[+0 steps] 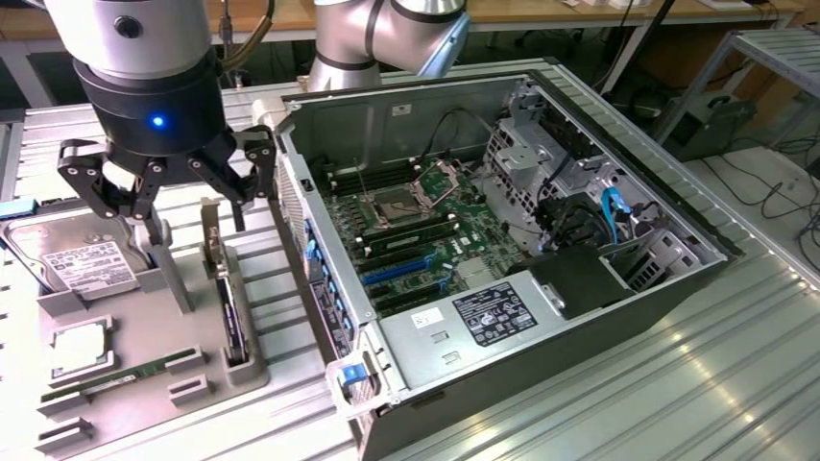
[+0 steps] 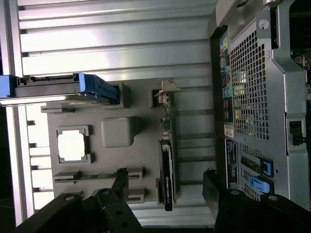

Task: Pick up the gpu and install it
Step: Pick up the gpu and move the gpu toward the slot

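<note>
Hovering at the upper left of the exterior view, the black multi-finger gripper [image 1: 173,206] has its claw spread and empty above the grey moulded holder tray [image 1: 148,331]. The thin black gpu [image 1: 230,322] stands on edge in a tray slot, just beside the open black computer case [image 1: 513,240]. In the wrist view, the gpu [image 2: 166,160] lies between the spread fingers [image 2: 116,187], apart from both.

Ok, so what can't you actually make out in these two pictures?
The gpu, its flat faces: exterior view, it stands on edge in the tray, so just its upper edge shows.
Part of the hard drive: exterior view, behind the gripper.
The power supply label: exterior view, print too small to read.
The motherboard: wrist view, hidden behind the case wall.
</note>
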`<state>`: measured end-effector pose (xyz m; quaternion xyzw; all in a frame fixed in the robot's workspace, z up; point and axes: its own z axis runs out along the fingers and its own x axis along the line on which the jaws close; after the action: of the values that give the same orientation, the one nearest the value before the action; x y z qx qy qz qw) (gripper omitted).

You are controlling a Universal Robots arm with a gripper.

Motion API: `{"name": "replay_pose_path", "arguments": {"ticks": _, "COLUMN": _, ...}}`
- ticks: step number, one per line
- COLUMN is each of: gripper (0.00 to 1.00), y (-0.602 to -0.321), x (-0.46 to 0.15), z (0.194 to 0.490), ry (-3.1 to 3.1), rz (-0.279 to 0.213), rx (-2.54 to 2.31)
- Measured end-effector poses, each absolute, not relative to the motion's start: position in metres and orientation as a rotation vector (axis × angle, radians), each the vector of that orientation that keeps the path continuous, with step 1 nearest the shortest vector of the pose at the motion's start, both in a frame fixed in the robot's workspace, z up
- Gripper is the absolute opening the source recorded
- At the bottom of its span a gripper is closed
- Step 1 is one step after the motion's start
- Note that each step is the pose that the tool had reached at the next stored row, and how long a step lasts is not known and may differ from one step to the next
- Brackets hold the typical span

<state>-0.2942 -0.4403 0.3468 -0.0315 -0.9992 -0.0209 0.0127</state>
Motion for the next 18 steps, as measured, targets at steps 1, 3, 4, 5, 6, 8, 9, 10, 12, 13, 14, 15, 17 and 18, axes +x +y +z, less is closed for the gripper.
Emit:
{"name": "replay_pose_path", "arguments": {"ticks": 1, "gripper": 0.72, "y": -0.440, "x": -0.294, "z": 0.346, "ry": -3.113, "rz": -0.065, "rx": -0.098}}
{"name": "replay_pose_path", "arguments": {"ticks": 3, "gripper": 0.72, "y": -0.440, "x": -0.294, "z": 0.344, "ry": -3.112, "rz": -0.065, "rx": -0.098}}
{"name": "replay_pose_path", "arguments": {"ticks": 4, "gripper": 0.72, "y": -0.440, "x": -0.294, "z": 0.343, "ry": -3.111, "rz": -0.065, "rx": -0.098}}
{"name": "replay_pose_path", "arguments": {"ticks": 5, "gripper": 0.72, "y": -0.440, "x": -0.294, "z": 0.342, "ry": -3.111, "rz": -0.065, "rx": -0.098}}
{"name": "replay_pose_path", "arguments": {"ticks": 6, "gripper": 0.72, "y": -0.440, "x": -0.294, "z": 0.342, "ry": -3.110, "rz": -0.065, "rx": -0.098}}
{"name": "replay_pose_path", "arguments": {"ticks": 8, "gripper": 0.72, "y": -0.440, "x": -0.294, "z": 0.340, "ry": -3.109, "rz": -0.065, "rx": -0.098}}
{"name": "replay_pose_path", "arguments": {"ticks": 9, "gripper": 0.72, "y": -0.440, "x": -0.294, "z": 0.339, "ry": -3.109, "rz": -0.065, "rx": -0.098}}
{"name": "replay_pose_path", "arguments": {"ticks": 10, "gripper": 0.72, "y": -0.440, "x": -0.294, "z": 0.339, "ry": -3.108, "rz": -0.065, "rx": -0.098}}
{"name": "replay_pose_path", "arguments": {"ticks": 12, "gripper": 0.72, "y": -0.440, "x": -0.294, "z": 0.337, "ry": -3.108, "rz": -0.065, "rx": -0.098}}
{"name": "replay_pose_path", "arguments": {"ticks": 13, "gripper": 0.72, "y": -0.440, "x": -0.294, "z": 0.336, "ry": -3.108, "rz": -0.065, "rx": -0.098}}
{"name": "replay_pose_path", "arguments": {"ticks": 14, "gripper": 0.72, "y": -0.441, "x": -0.294, "z": 0.334, "ry": -3.108, "rz": -0.065, "rx": -0.098}}
{"name": "replay_pose_path", "arguments": {"ticks": 15, "gripper": 0.72, "y": -0.441, "x": -0.294, "z": 0.333, "ry": -3.108, "rz": -0.065, "rx": -0.098}}
{"name": "replay_pose_path", "arguments": {"ticks": 17, "gripper": 0.72, "y": -0.441, "x": -0.294, "z": 0.331, "ry": -3.107, "rz": -0.065, "rx": -0.098}}
{"name": "replay_pose_path", "arguments": {"ticks": 18, "gripper": 0.72, "y": -0.441, "x": -0.294, "z": 0.330, "ry": -3.106, "rz": -0.065, "rx": -0.098}}
